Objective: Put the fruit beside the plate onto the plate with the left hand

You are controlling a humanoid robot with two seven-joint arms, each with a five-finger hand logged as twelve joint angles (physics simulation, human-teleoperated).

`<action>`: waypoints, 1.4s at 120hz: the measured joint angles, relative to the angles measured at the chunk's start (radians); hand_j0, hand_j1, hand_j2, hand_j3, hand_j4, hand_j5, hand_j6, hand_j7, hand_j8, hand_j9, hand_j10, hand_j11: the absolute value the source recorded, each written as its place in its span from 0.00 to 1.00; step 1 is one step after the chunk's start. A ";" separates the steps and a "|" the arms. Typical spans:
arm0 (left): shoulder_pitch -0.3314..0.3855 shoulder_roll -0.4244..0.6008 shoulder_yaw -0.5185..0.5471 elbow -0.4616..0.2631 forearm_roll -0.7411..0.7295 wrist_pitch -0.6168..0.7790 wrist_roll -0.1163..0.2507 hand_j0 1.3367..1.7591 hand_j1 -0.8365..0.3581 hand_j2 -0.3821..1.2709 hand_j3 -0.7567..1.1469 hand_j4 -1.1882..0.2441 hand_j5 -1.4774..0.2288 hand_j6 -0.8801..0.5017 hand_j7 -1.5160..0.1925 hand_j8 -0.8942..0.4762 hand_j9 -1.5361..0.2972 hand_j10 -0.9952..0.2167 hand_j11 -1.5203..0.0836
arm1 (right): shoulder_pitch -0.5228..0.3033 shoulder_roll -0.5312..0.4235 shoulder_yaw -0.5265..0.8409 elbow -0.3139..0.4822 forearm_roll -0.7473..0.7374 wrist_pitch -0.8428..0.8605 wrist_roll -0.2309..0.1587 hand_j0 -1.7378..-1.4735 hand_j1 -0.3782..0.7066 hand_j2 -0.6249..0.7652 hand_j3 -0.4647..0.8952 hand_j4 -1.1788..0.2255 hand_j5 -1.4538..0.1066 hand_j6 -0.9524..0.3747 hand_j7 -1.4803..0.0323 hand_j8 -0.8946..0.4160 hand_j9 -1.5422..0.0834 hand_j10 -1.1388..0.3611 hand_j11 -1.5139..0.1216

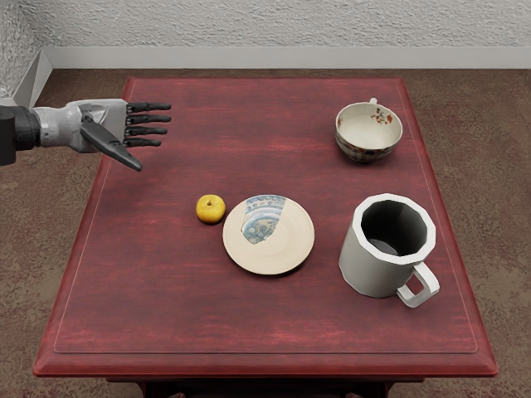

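Note:
A small yellow-orange fruit (211,208) rests on the red table just left of a cream plate (286,249) with a blue patterned patch. The two look close but apart. My left hand (137,133) hovers over the table's far left corner, well up and left of the fruit, its dark fingers (149,118) stretched straight toward the right and its thumb pointing down. It holds nothing. The right arm does not show.
A large white faceted mug (387,246) stands right of the plate, handle toward the front right. A floral cup (368,131) sits at the back right. The red table (166,290) ends at a raised rim, with brown floor around it.

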 joint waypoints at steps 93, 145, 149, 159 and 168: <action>-0.237 -0.042 0.019 -0.056 0.510 0.000 0.049 0.76 0.99 0.23 0.40 0.83 0.87 0.64 0.89 0.65 0.84 0.82 0.95 | -0.002 0.000 0.003 -0.004 0.000 0.000 -0.004 0.30 0.05 0.45 0.34 0.82 0.91 0.70 0.96 0.66 0.93 0.74 0.91; -0.524 0.004 0.461 -0.348 0.520 0.000 0.063 0.76 0.99 0.23 0.40 0.83 0.87 0.63 0.89 0.65 0.84 0.82 0.95 | -0.002 0.000 0.003 -0.004 0.000 0.000 -0.005 0.30 0.05 0.45 0.34 0.82 0.91 0.70 0.96 0.66 0.93 0.74 0.91; -0.527 0.001 0.484 -0.364 0.523 0.000 0.062 0.76 0.99 0.23 0.40 0.83 0.87 0.63 0.89 0.65 0.84 0.82 0.95 | -0.002 0.000 0.003 -0.004 0.000 0.000 -0.005 0.30 0.05 0.45 0.34 0.82 0.91 0.70 0.96 0.66 0.93 0.74 0.91; -0.581 -0.030 0.550 -0.395 0.526 0.002 0.060 0.76 0.99 0.23 0.40 0.83 0.87 0.63 0.89 0.65 0.84 0.82 0.95 | -0.002 0.000 0.003 -0.003 0.000 0.000 -0.005 0.30 0.05 0.45 0.34 0.82 0.91 0.70 0.96 0.66 0.93 0.74 0.91; -0.603 -0.047 0.605 -0.418 0.528 0.029 0.059 0.76 0.99 0.23 0.40 0.83 0.87 0.63 0.89 0.65 0.84 0.82 0.95 | -0.002 0.000 0.003 -0.004 0.000 0.000 -0.005 0.30 0.05 0.45 0.34 0.82 0.91 0.70 0.96 0.66 0.93 0.74 0.91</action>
